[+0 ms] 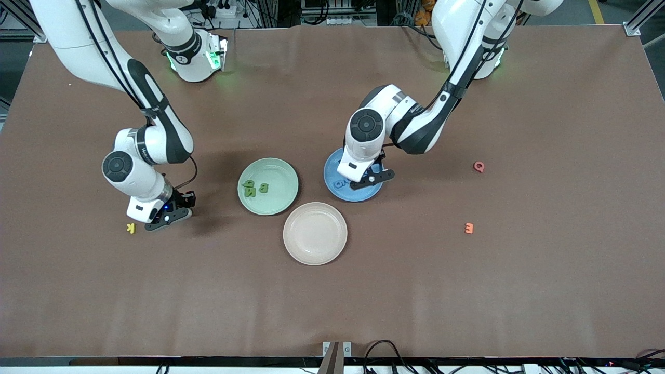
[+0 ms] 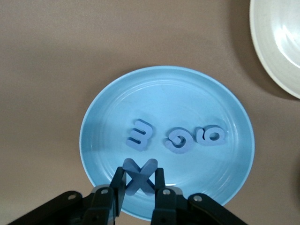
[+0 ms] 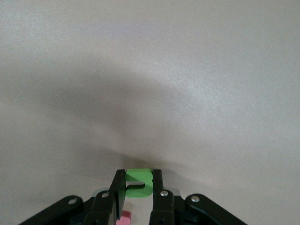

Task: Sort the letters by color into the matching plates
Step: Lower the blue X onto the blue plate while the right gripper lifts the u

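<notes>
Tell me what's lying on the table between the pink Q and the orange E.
Nothing: in the front view the brown table is bare between the pink Q and the orange E.

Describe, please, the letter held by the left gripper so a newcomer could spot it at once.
Find the blue plate beside the mint green plate. Over it the left gripper is shut on a blue X. The other blue letters lie flat in the plate.

Brown matte table cover (image 1: 467, 291) fills nearly the whole front view, faint creases, even overhead light. Aluminium framing (image 1: 638, 23) at 1–2 o'clock, cables and power strip (image 1: 221, 9) at 12, cable loops (image 1: 384, 349) at 6.
</notes>
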Robot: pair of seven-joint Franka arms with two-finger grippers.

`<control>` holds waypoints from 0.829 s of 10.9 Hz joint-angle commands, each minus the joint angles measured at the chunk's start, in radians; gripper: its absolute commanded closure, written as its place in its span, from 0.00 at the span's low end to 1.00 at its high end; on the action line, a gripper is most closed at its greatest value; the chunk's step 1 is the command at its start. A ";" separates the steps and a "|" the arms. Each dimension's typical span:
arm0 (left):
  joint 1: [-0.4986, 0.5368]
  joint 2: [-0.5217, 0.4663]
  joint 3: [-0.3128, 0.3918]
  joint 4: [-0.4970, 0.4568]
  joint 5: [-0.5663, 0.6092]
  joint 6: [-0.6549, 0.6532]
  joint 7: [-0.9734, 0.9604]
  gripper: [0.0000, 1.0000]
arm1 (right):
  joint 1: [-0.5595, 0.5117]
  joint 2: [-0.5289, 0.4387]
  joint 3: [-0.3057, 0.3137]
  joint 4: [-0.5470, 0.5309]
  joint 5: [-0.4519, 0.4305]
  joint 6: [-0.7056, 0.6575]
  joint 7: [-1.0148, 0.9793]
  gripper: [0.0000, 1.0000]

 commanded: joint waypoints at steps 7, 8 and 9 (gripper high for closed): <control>-0.038 0.089 -0.002 0.054 0.026 0.058 -0.057 0.01 | 0.004 -0.076 0.014 0.046 0.164 -0.181 0.193 0.86; -0.038 0.087 -0.002 0.055 0.024 0.058 -0.059 0.00 | 0.021 -0.076 0.016 0.051 0.170 -0.181 0.250 0.86; -0.038 0.086 -0.002 0.061 0.026 0.058 -0.056 0.00 | 0.040 -0.074 0.014 0.052 0.172 -0.181 0.294 0.86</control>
